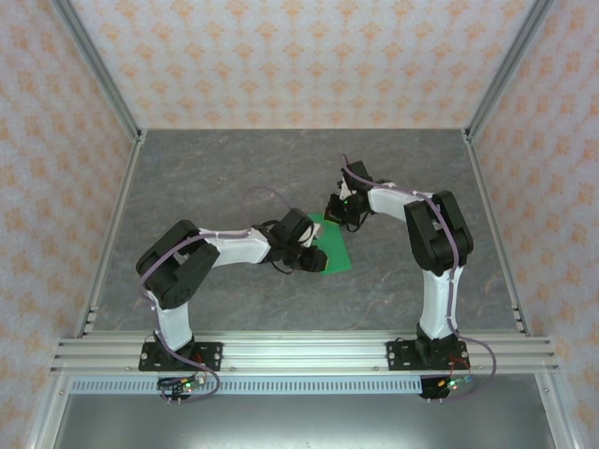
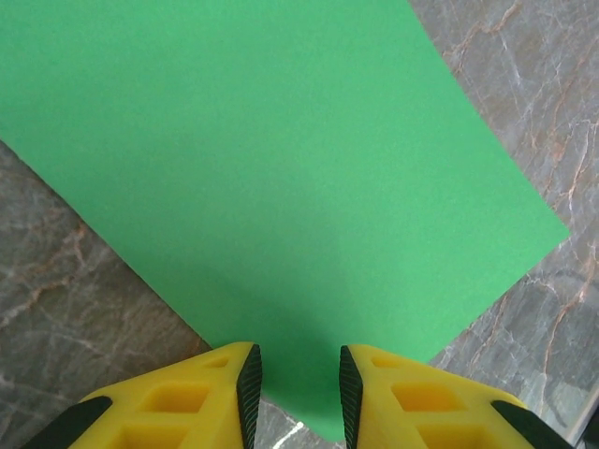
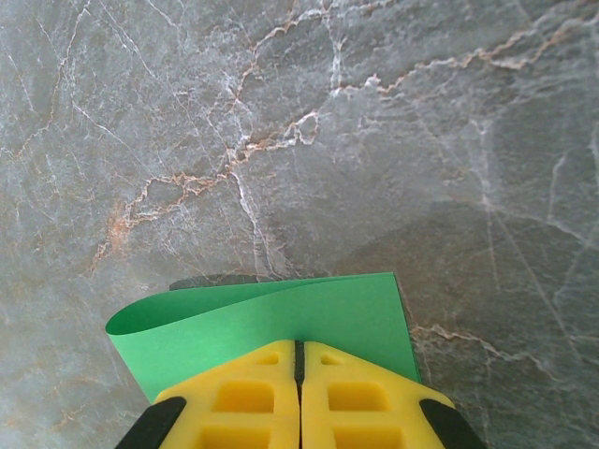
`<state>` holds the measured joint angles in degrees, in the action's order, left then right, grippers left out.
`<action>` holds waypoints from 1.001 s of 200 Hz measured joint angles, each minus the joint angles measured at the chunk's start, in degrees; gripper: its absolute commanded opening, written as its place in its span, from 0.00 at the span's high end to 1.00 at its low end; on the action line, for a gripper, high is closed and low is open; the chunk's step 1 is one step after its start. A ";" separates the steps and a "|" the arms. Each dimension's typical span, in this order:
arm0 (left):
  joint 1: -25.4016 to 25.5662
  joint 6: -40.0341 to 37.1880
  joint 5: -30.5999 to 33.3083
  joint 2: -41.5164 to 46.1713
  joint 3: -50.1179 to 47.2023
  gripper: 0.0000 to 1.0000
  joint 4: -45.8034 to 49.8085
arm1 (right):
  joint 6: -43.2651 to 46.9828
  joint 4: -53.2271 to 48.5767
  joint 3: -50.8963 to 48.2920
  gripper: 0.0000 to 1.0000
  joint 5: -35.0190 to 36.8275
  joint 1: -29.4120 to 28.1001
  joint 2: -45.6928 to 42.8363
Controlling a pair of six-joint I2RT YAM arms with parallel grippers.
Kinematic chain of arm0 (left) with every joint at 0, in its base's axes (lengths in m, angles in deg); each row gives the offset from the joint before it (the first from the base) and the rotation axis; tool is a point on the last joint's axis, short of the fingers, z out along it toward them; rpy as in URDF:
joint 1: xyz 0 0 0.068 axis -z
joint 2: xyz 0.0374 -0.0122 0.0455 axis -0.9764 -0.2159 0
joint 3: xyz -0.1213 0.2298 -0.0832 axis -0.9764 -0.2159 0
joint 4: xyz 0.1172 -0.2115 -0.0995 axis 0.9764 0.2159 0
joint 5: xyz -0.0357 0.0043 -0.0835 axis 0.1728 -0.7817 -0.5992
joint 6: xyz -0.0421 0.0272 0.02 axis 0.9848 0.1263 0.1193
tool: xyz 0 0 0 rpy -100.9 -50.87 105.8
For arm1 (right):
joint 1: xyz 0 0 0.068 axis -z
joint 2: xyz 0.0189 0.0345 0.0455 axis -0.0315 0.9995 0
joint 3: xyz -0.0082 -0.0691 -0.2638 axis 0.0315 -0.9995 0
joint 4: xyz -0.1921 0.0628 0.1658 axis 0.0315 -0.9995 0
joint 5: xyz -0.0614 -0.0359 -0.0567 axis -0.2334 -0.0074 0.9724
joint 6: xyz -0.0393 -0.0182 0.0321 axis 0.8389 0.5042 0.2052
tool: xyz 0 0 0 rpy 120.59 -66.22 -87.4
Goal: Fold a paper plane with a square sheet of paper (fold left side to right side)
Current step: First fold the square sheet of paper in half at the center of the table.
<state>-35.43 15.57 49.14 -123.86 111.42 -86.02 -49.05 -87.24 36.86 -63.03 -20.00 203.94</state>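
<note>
Green square sheet of paper (image 2: 281, 168) lies loosely folded over ahead of your left claw (image 2: 298, 398). One corner points in between its parted jaws, nothing gripped, and the diagonal runs straight away. Your right claw (image 3: 299, 374) is pinched tight on the sheet's curled-up edge.

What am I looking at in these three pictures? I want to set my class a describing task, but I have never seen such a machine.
The machine is two robot arms, the left arm and the right arm, on a grey marbled table. The wide picture looks down from above; the other two come from wrist cameras, so the yellow blocks are each arm's own fingers. A green sheet of paper lies between the arms. The right gripper is shut, seemingly pinching an edge that curls up. The left gripper is slightly open astride a corner.
</note>
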 measured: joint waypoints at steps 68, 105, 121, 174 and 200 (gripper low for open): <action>1.51 2.23 0.07 0.46 -1.05 0.68 -1.31 | 0.00 0.00 0.00 0.94 0.02 0.00 0.00; 2.99 3.06 -0.04 0.59 -1.25 0.68 -1.57 | 0.00 0.00 0.00 0.94 0.02 0.00 0.00; 3.61 3.15 -0.44 1.38 -1.77 0.68 -0.87 | 0.00 0.00 0.00 0.94 0.02 0.00 0.00; 3.58 2.62 -0.22 7.19 -1.73 0.69 3.30 | 0.00 0.00 0.00 0.94 0.02 0.00 0.00; 2.08 2.21 -0.26 6.78 -0.87 0.70 3.23 | 0.00 0.00 0.00 0.94 0.00 0.00 0.00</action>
<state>-33.35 17.78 48.87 -117.08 110.54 -82.79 -49.05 -87.24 36.86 -63.03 -20.00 203.94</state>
